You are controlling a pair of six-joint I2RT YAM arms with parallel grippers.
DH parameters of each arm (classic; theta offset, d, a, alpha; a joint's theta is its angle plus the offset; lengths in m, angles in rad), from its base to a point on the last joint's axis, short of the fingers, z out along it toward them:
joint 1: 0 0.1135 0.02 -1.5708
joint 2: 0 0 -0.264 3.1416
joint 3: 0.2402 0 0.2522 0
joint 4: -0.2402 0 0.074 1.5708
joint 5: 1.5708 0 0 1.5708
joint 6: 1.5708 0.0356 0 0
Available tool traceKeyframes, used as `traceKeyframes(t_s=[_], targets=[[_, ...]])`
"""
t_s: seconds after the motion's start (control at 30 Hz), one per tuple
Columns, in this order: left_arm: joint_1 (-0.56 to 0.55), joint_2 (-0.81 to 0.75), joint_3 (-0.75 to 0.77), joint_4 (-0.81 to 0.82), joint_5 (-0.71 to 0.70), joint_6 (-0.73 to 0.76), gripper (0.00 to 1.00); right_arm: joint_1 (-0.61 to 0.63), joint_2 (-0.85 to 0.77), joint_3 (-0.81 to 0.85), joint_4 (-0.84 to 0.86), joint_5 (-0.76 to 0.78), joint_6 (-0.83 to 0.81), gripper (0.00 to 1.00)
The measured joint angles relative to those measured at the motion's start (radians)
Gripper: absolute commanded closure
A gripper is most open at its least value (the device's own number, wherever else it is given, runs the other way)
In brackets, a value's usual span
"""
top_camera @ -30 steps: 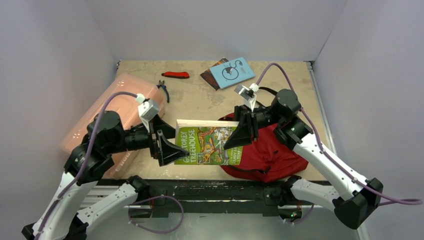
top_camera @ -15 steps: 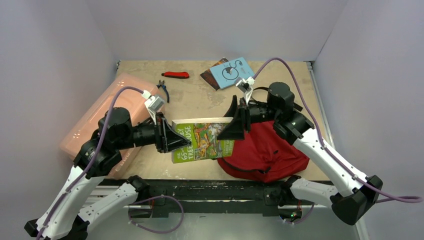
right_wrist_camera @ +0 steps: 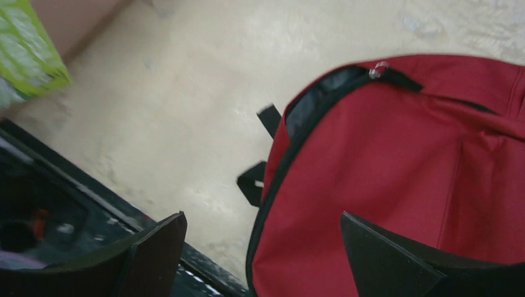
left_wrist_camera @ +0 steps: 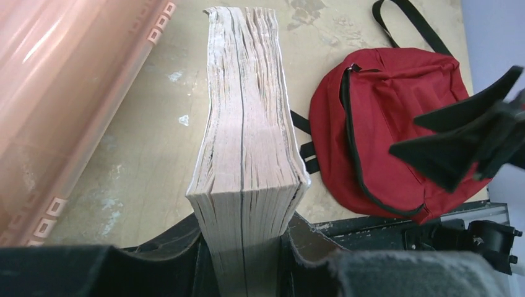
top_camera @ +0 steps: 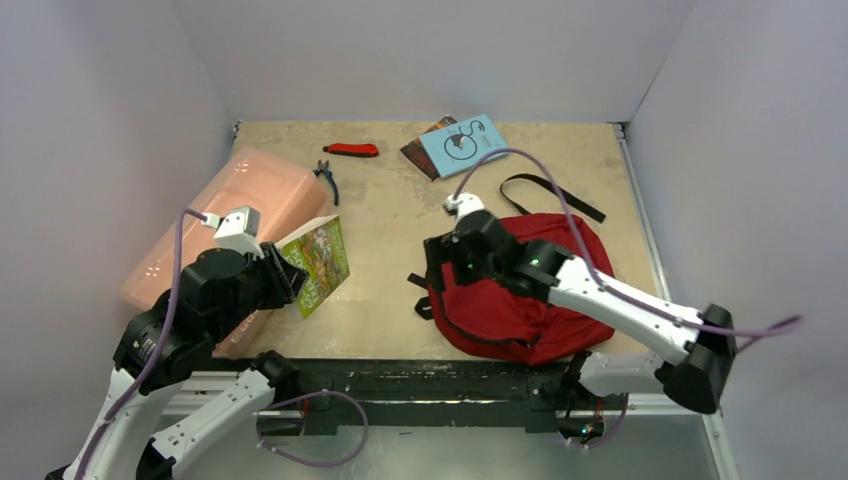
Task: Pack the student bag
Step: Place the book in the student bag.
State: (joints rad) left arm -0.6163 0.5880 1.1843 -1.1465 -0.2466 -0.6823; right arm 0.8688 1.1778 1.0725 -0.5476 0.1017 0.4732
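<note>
Top view: big change from a second ago. Back then both arms had the book [top_camera: 322, 262] pinched between them over the near middle of the tabletop [top_camera: 390, 215]. Now only the left end effector [top_camera: 296, 283] is clamped on it, and it's swung over to the left, with the book tilted just beside the pink box [top_camera: 235, 205]. The right end effector [top_camera: 437, 272] has let go and dropped onto the left edge of the student bag [top_camera: 530, 300]. The bag is on the near right of the tabletop and no longer covered by the book. Its strap [top_camera: 552, 196] trails off toward the far side.

Left wrist: the fingers squeeze the book from both sides and its page edges face the camera. The pink box is on the left and the bag on the right, with the other arm's black fingers hanging over it.

Right wrist: the fingers are spread wide with nothing between them, right above the red fabric and its black zipper [right_wrist_camera: 278, 179]. A green corner of the book shows at the far left.
</note>
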Motion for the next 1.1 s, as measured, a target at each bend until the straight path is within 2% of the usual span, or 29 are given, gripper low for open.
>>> traceKeyframes(t_s=[0.13,0.23,0.3,0.43,0.5,0.63,0.8,0.9,1.03,1.1], targets=[[0.0,0.015,-0.048,0.02,0.01,-0.02,1.0,0.196,0.18,0.028,-0.093,0.234,-0.002,0.13],[0.0,0.039,-0.084,0.029,0.032,-0.038,1.0,0.289,0.312,0.068,-0.193,0.38,0.022,0.17],[0.0,0.053,-0.099,0.032,0.046,-0.042,1.0,0.335,0.399,0.102,-0.265,0.477,0.045,0.25],[0.0,0.067,-0.11,0.042,0.073,-0.055,1.0,0.365,0.491,0.123,-0.359,0.594,0.072,0.55],[0.0,0.068,-0.111,0.047,0.088,-0.06,1.0,0.364,0.486,0.123,-0.389,0.622,0.08,0.65],[0.0,0.072,-0.119,0.067,0.115,-0.069,1.0,0.363,0.407,0.124,-0.397,0.636,0.074,1.0],[0.0,0.092,-0.137,0.101,0.187,-0.087,1.0,0.324,0.257,0.124,-0.384,0.591,0.039,1.0],[0.0,0.112,-0.15,0.159,0.278,-0.108,1.0,0.222,0.167,0.122,-0.332,0.503,0.013,1.0],[0.0,0.138,-0.219,0.312,0.427,-0.189,1.0,0.068,0.02,0.097,-0.214,0.381,-0.029,1.0],[0.0,0.163,-0.292,0.438,0.515,-0.27,1.0,0.016,-0.036,0.079,-0.159,0.319,-0.038,1.0]])
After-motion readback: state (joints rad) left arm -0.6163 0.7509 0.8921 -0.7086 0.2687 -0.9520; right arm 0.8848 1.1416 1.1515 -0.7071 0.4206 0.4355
